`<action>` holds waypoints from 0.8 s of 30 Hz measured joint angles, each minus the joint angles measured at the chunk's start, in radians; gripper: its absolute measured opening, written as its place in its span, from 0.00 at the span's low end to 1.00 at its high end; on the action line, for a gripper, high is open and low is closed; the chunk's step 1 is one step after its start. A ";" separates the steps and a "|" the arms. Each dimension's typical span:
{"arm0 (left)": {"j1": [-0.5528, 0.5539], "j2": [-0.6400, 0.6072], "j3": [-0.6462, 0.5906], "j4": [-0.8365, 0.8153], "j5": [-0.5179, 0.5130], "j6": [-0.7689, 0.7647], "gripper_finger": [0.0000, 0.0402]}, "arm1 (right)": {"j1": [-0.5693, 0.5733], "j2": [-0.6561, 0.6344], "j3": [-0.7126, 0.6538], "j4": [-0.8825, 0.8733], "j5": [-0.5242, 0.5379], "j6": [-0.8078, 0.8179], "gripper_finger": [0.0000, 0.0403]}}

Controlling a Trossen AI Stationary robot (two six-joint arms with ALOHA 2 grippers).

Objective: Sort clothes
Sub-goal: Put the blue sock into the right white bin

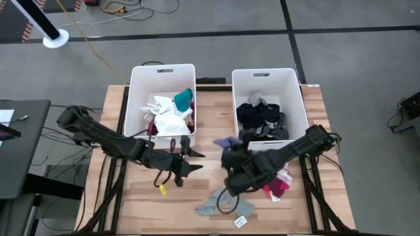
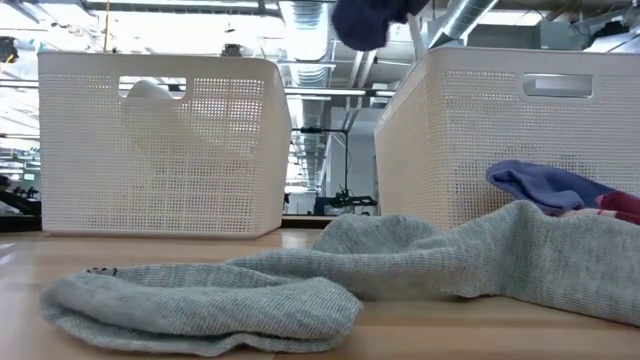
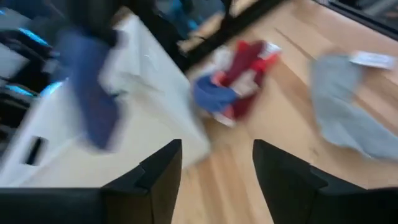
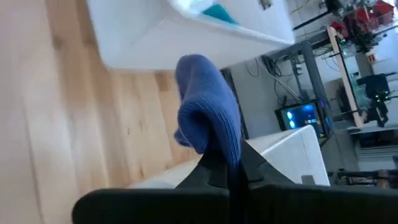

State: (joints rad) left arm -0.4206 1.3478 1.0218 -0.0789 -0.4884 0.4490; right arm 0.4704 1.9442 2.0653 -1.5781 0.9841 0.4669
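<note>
We see a pale wooden table [image 1: 131, 203] standing on a grey concrete floor [image 1: 341, 59], with cables trailing across the floor behind it and a dark desk [image 1: 20, 151] off to one side. Two white perforated bins sit side by side at the back of the table: the left bin [image 1: 139, 92] holds white, teal and maroon clothes, the right bin [image 1: 296, 98] holds black and grey ones. Our right gripper [image 1: 231, 152] hangs just in front of the right bin, its fingers pinched tight on a blue sock [image 4: 208, 112] that droops over them. Our left gripper [image 1: 190, 160] hovers over bare wood in front of the left bin, its fingers [image 3: 155, 177] spread apart with nothing between them. A grey garment [image 2: 300, 285] with a paper tag lies flat near the front edge, and a small heap of red, pink and blue pieces [image 1: 279, 185] rests close by the right arm; the yellow scrap [image 1: 162, 189] is a tag hanging from the cable loop under our left gripper. Level across the table, we look into a bright hall with ceiling ducts [image 2: 305, 30].
</note>
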 joint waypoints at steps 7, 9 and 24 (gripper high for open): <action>-0.006 -0.024 -0.001 -0.255 0.095 -0.105 0.49 | -0.102 -0.108 0.002 0.007 0.011 -0.086 0.01; -0.006 -0.024 -0.002 -0.300 0.095 -0.137 0.48 | -0.136 -0.146 0.002 0.008 0.011 -0.118 0.01; -0.008 -0.026 -0.063 -0.293 0.235 -0.183 0.47 | -0.525 -0.446 -0.053 0.051 -0.241 -0.370 0.01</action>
State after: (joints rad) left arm -0.4290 1.3219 0.9588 -0.3722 -0.2536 0.2659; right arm -0.0543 1.4982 2.0127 -1.5271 0.7433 0.0971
